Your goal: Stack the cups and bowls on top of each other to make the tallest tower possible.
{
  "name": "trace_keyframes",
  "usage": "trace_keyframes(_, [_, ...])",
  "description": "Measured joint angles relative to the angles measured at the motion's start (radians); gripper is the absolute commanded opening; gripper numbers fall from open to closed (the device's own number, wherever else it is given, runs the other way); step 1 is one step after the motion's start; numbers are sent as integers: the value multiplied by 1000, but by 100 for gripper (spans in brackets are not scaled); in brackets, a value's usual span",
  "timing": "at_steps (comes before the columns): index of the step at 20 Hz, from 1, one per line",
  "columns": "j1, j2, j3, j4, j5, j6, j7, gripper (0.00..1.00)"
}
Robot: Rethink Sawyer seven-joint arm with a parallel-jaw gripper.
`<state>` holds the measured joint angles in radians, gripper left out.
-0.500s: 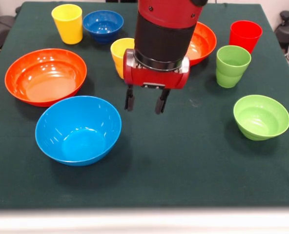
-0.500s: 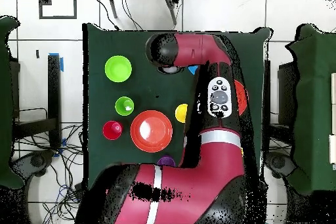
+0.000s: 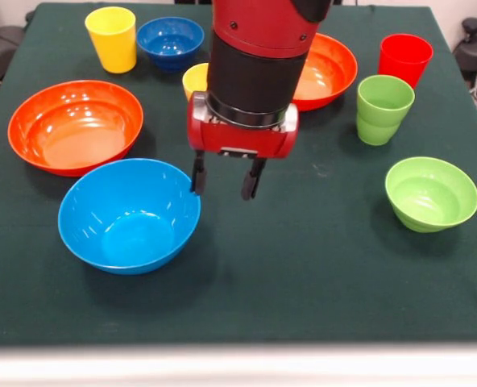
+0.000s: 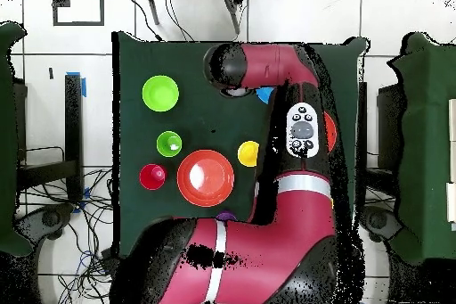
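Note:
My gripper (image 3: pixel 223 182) is open and empty, pointing down, with one finger over the right rim of the large light-blue bowl (image 3: pixel 130 216). One orange-red bowl (image 3: pixel 76 125) sits at the left and another (image 3: pixel 329 71) is partly behind the arm. The yellow-orange cup (image 3: pixel 193 79) peeks out behind the arm. The yellow cup (image 3: pixel 112 38), small dark-blue bowl (image 3: pixel 170 40), red cup (image 3: pixel 404 58), lime-green cup (image 3: pixel 382 109) and lime-green bowl (image 3: pixel 430 193) each stand alone. A bit of the purple cup (image 4: pixel 225 217) shows in the overhead view. No tower stands.
The dark green cloth covers the table (image 3: pixel 319 274), whose front edge runs along the bottom of the front view. In the overhead view the arm (image 4: pixel 294 140) covers the table's right half, and cables lie on the floor around it.
The gripper has moved left in the front view, from the table's middle to the light-blue bowl's right rim. It stays open. No cup or bowl has moved.

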<state>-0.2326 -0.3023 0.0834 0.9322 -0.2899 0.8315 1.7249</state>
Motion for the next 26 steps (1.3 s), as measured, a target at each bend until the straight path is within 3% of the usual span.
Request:
trace_keyframes(11, [-19,15,9,-83,-1,0,0,100])
trace_keyframes(26, [-51,67,17,-87,-1,0,0,100])
